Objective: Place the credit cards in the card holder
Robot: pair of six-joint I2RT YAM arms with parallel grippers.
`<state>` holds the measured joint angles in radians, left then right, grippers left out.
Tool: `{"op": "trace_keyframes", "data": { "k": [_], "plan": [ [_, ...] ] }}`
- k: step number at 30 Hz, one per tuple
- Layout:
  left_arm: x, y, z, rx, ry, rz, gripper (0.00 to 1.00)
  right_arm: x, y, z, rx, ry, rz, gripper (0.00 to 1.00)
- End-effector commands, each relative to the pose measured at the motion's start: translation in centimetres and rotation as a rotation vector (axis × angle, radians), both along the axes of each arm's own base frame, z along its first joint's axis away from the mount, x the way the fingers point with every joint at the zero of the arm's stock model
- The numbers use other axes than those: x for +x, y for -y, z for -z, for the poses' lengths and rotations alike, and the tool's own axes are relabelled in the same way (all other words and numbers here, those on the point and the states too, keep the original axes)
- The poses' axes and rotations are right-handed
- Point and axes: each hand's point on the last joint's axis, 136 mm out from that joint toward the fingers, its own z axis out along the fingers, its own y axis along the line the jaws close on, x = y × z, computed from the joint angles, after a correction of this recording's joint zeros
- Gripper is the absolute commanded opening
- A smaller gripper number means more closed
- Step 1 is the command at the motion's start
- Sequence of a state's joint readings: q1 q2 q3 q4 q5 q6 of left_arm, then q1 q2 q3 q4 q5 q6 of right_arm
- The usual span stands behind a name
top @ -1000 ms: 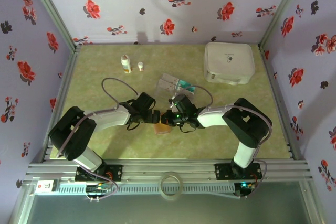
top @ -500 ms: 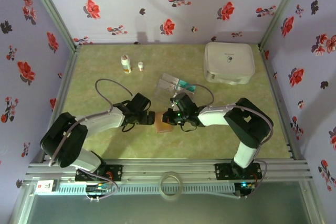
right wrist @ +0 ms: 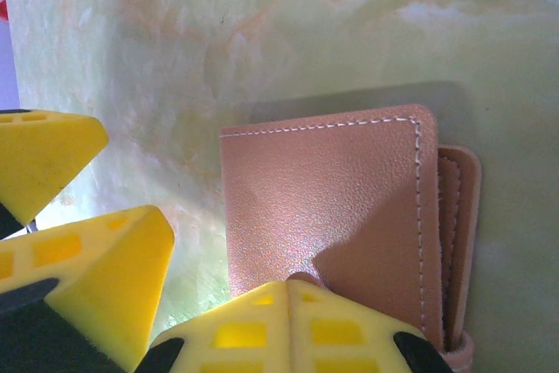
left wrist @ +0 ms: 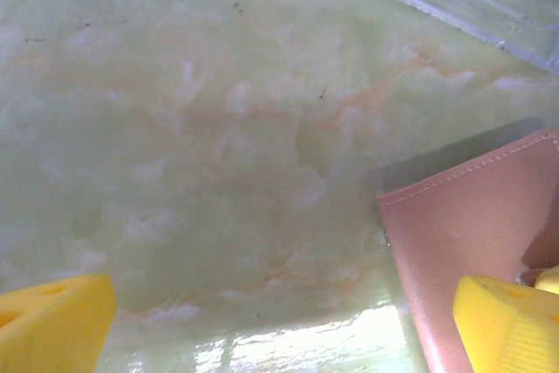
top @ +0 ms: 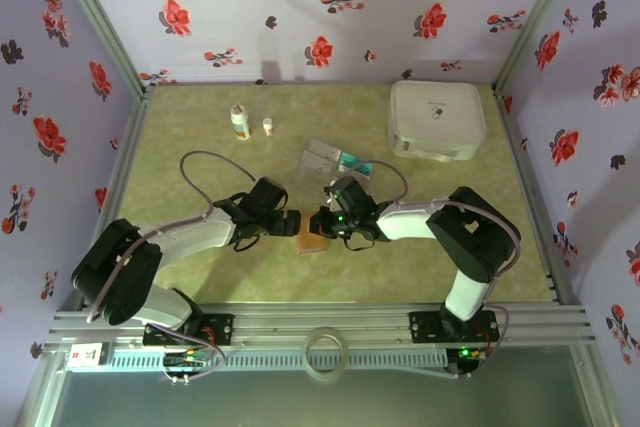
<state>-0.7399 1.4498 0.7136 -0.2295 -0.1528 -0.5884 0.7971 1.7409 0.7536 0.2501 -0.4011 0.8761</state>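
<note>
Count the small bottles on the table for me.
2. A taller white bottle stands near the far edge of the table, left of centre. A smaller bottle stands just right of it, not touching. The arms could be hiding others nearer the front.

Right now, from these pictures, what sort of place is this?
Most likely a small enclosed robot test cell, not a home or shop. Flower-printed walls box in a green marbled table, and an aluminium rail at its near edge carries the left arm and right arm.
</note>
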Motion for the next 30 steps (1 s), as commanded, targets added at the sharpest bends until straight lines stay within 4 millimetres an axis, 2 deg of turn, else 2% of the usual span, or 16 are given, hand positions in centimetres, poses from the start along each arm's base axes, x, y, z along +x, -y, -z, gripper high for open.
{"op": "trace_keyframes", "data": {
  "k": [1, 14, 18, 26, 30],
  "plan": [
    [0.6, 1.0, 0.3, -0.003, 0.008, 0.032, 1.00, -0.8, 3.4, 4.0, -0.158, -0.084, 0.075, 0.00],
    [-0.5, 0.5, 3.8, 0.018, -0.049, 0.031, 1.00, -0.7, 2.9, 3.3, -0.129, -0.078, 0.070, 0.00],
    [-0.8, 0.1, 4.5, 0.031, -0.061, 0.022, 1.00, -0.3, 2.4, 1.9, -0.104, -0.048, 0.061, 0.00],
    [-1.2, -0.4, 5.4, 0.060, -0.082, 0.017, 1.00, 0.9, 2.2, -2.4, -0.082, 0.055, 0.052, 0.00],
    [-1.3, -0.7, 5.6, 0.071, -0.084, 0.017, 1.00, 1.3, 2.2, -3.6, -0.082, 0.081, 0.048, 0.00]
  ]
}}
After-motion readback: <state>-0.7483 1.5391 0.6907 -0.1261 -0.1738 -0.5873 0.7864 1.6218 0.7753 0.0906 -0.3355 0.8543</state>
